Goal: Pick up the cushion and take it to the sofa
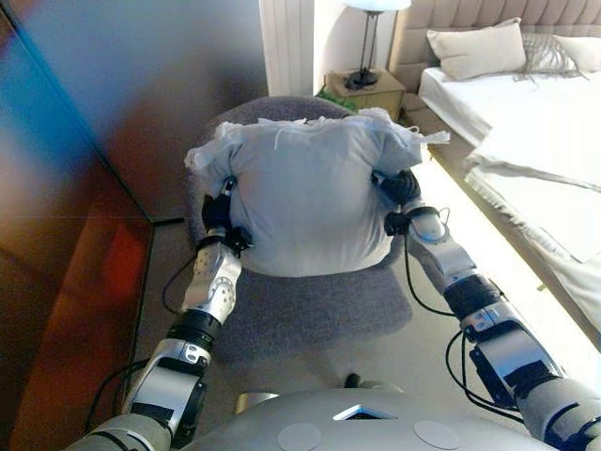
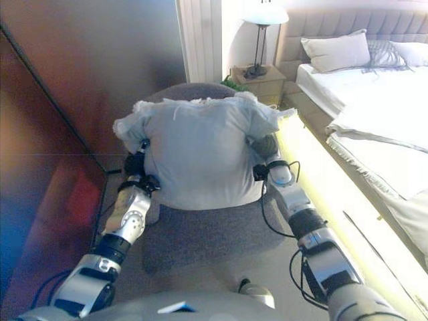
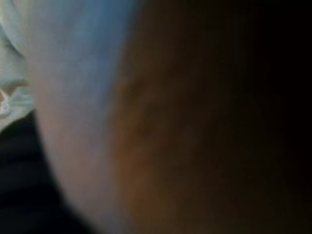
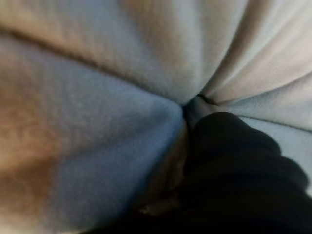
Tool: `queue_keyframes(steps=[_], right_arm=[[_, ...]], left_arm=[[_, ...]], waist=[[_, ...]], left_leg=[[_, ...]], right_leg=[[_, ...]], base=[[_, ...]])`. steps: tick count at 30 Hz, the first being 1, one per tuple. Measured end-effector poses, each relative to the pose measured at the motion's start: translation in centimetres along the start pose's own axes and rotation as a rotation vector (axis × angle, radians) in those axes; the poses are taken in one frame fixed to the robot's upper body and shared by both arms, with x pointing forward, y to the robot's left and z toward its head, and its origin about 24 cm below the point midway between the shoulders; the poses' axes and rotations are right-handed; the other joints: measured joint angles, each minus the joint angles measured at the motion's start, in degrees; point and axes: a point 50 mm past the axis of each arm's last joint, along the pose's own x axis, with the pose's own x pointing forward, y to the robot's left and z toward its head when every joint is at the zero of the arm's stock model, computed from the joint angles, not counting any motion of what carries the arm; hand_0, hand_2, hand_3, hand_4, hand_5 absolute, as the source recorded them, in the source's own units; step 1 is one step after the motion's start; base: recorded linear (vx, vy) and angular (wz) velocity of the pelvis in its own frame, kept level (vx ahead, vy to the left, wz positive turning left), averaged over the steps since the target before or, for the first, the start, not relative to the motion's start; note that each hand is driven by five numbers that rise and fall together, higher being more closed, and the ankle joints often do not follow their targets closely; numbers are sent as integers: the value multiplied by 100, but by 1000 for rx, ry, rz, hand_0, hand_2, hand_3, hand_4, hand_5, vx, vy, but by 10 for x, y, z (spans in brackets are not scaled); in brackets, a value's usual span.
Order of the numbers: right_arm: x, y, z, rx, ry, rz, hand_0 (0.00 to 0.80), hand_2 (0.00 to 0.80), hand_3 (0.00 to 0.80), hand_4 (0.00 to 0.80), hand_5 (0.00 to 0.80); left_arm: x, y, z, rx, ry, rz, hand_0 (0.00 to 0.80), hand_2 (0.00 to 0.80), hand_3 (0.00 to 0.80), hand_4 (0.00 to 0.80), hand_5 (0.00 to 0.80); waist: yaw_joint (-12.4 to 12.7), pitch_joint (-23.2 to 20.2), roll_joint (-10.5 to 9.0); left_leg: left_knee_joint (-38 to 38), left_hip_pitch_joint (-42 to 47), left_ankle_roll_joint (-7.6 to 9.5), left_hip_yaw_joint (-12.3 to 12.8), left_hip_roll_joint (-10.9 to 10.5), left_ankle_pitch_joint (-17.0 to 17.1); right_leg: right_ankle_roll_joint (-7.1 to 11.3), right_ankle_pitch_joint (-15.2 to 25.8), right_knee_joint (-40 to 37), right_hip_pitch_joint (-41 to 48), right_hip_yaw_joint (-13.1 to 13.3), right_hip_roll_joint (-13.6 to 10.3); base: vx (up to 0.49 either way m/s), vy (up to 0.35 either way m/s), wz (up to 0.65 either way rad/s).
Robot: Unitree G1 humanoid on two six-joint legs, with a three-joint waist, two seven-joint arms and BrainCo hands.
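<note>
A pale blue-grey cushion (image 1: 310, 197) with frilled corners is squeezed between my two hands, over the seat of a round grey armchair (image 1: 310, 310). My left hand (image 1: 218, 214) presses into the cushion's left side and my right hand (image 1: 398, 188) into its right side. The dark ribbed covers and a fingertip of each hand show against the fabric. In the right wrist view the cushion (image 4: 122, 73) fills the picture, folded in around the dark cover of my right hand (image 4: 234, 165). The left wrist view shows cushion cloth (image 3: 73, 73) from very close and my hand's dark cover.
A bed (image 1: 535, 141) with white sheets and pillows (image 1: 477, 49) runs along the right. A wooden nightstand (image 1: 368, 92) with a lamp (image 1: 366, 47) stands behind the armchair. A dark glossy wall panel (image 1: 75, 244) closes off the left side.
</note>
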Motion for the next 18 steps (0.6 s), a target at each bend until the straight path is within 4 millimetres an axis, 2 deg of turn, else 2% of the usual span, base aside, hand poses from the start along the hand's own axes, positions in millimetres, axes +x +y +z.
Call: queue_keyframes(steps=[4,10,18], right_arm=[[8,2,-3,10,56,-15,800,800,800,800,800],[17,-1,-18,24,201,-41,800,800,800,800,800],[15,-2,-47,14,402,-18,800,800,800,800,800]], left_arm=[[11,-1,-2,31,44,23,800,800,800,800,800],[24,-7,-4,120,134,25,800,800,800,800,800],[28,6,-24,237,327,95,800,800,800,800,800]], waist=[[7,-8,12],[14,-52,66],[3,-116,157]], left_leg=[[0,-40,-3,-42,6,23],[3,-72,-50,-156,2,75],[-3,-75,-23,-203,4,86]], right_leg=[[-4,-2,-1,-2,-52,-6],[-9,-5,-5,23,-161,-25],[-13,-7,-4,62,-234,-42]], base=[[80,39,9],[72,47,9],[96,61,5]])
